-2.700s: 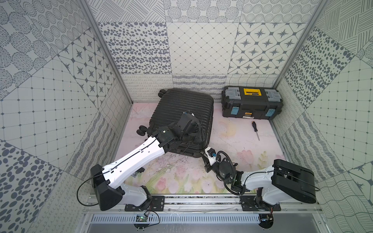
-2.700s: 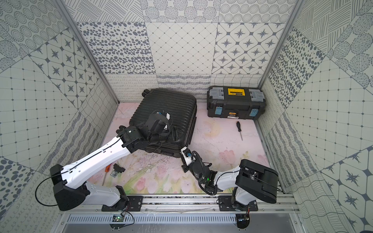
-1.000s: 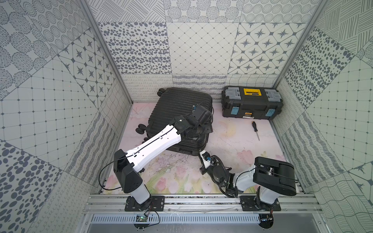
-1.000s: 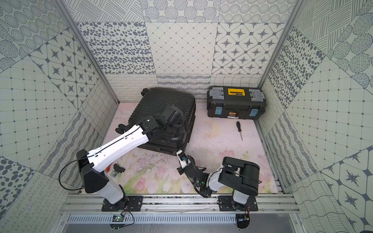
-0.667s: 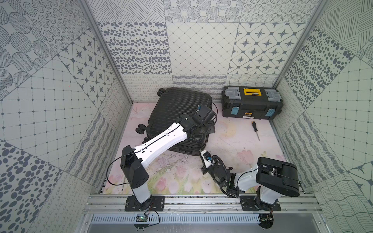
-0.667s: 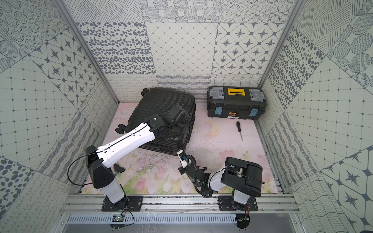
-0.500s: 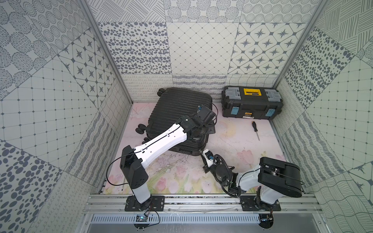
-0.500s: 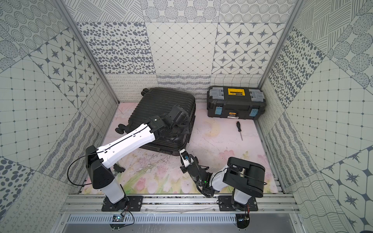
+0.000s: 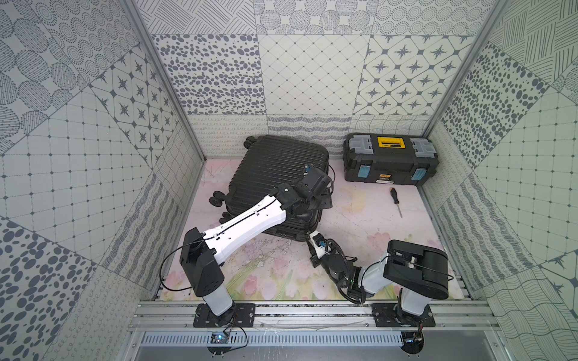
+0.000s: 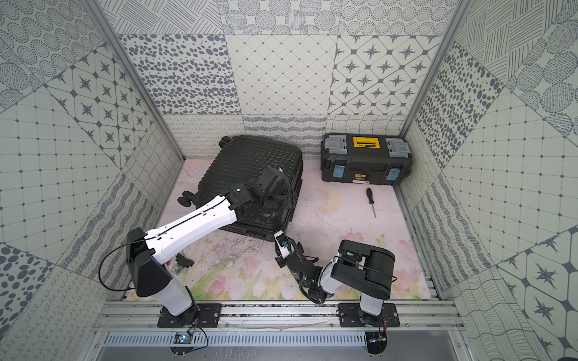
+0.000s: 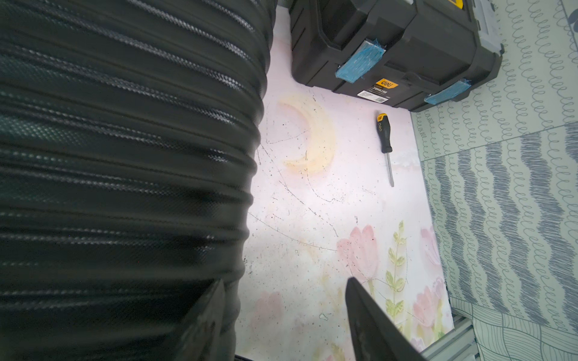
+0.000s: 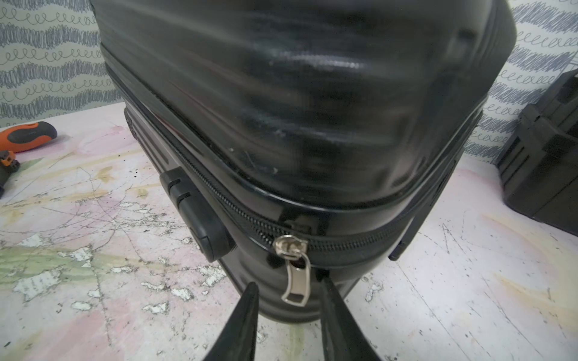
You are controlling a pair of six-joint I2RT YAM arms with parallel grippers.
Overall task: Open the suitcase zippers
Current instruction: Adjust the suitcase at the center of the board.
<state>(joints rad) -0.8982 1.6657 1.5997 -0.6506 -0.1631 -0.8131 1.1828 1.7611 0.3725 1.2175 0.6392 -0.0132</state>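
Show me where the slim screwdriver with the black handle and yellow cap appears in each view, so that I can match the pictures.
In a top view: the screwdriver lies on the pink floral mat, in front of the black toolbox with yellow label.
In a top view: same place.
Left wrist: on the mat, handle toward the toolbox.
Right wrist: not in it.
Shared landmark: the toolbox, in all four views.

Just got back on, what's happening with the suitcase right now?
The right gripper is open at the near corner of the suitcase, jaws either side of the silver zipper pull, not pinching it. The left gripper, also open, is at the edge facing the toolbox. The zipper looks closed along the visible seam.
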